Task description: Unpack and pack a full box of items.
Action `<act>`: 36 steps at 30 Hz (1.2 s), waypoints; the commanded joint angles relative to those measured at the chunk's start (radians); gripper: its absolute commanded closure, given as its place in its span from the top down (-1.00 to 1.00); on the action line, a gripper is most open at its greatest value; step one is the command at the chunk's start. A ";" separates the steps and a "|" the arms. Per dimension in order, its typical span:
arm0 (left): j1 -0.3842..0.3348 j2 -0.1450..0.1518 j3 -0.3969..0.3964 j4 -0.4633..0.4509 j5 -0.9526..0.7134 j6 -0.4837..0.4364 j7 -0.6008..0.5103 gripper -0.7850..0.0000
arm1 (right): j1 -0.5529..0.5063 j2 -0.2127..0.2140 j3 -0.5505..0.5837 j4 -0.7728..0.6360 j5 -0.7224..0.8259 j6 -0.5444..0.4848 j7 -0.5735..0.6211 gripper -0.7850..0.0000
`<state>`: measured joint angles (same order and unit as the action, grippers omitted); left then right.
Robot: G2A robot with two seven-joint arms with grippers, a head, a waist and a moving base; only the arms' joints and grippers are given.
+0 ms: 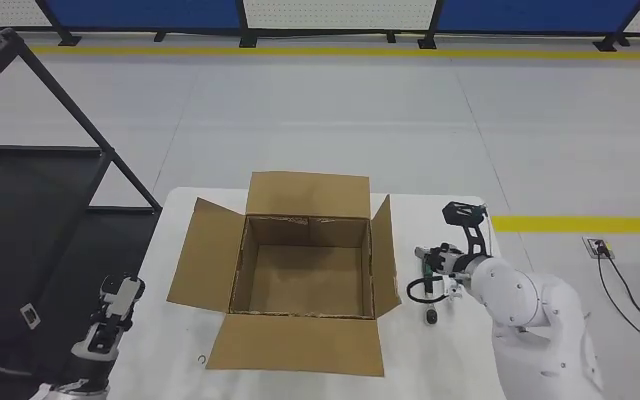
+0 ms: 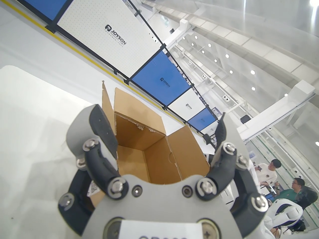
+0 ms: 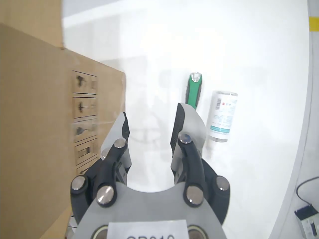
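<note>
Your box (image 1: pixel 300 285) stands open at the middle of the tabletop (image 1: pixel 440 215), all four flaps folded outward. It is plain brown corrugated board, with handling symbols printed on the outer wall nearest the right tool (image 3: pixel 152 115). Its floor looks bare in the top view.

A green-handled implement (image 3: pixel 194 93) and a small labelled bottle (image 3: pixel 223 116) lie flat on the tabletop just beside each other, on the box's right side.

Judgement: unpacking looks complete and repacking is not yet begun.

The right tool hangs low over the tabletop beside the box's wall, fingers parted and holding nothing, with both items just beyond it. The left tool (image 2: pixel 159 115) sits at the tabletop's left edge, well apart from the box, spread wide and empty.

The next move calls for you to bring the right tool over one item and set the fingers across its narrow width. Then close, lift, and clear the raised right flap before lowering inside. The bottle may roll if nudged.
</note>
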<state>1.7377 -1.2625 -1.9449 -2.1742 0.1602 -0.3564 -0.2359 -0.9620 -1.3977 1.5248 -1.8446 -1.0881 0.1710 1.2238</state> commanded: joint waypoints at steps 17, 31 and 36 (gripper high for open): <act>0.018 0.002 0.014 -0.014 0.040 -0.042 -0.031 1.00 | -0.020 -0.003 -0.034 -0.054 0.056 0.026 -0.077 1.00; -0.012 0.001 -0.127 0.001 -0.161 0.074 0.054 1.00 | -0.011 0.015 0.103 0.032 0.426 -0.045 -0.101 -1.00; -0.037 0.005 -0.180 0.039 -0.221 0.109 0.033 1.00 | -0.005 0.025 0.140 0.053 0.587 -0.095 -0.052 -1.00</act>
<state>1.7043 -1.2581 -2.1179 -2.1425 -0.0563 -0.2537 -0.2023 -0.9685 -1.3747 1.6630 -1.7951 -0.5284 0.0853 1.1589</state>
